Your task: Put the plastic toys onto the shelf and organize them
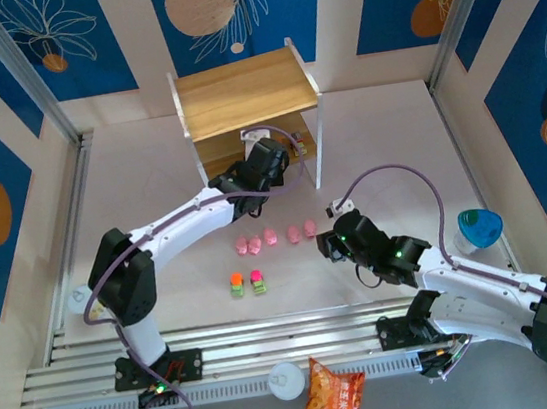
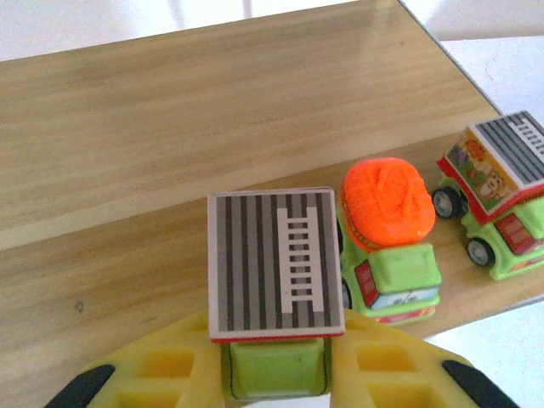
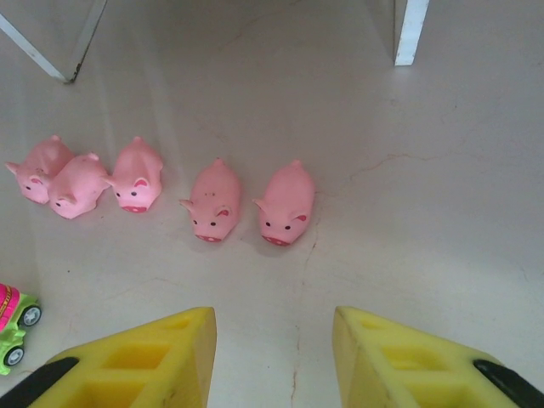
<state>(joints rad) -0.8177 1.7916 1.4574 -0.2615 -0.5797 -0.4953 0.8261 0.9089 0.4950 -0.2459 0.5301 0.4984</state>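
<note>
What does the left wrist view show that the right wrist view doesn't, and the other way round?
Left wrist: the left gripper shut on a ladder-top truck at the shelf board, where an orange-topped truck and a third truck stand. Right wrist: the open right gripper above five pink pigs on the table, and a pink-topped truck at the left edge. Both: part of the shelf, board or legs, and yellow fingers.

White tabletop (image 1: 396, 138), evenly lit, with faint hairline cracks. Walls: blue panels (image 1: 80, 38) with white leaf outlines and orange discs, cream strips between. Aluminium posts (image 1: 18, 67) at far corners; slotted rails (image 1: 270, 331) along near edge.
</note>
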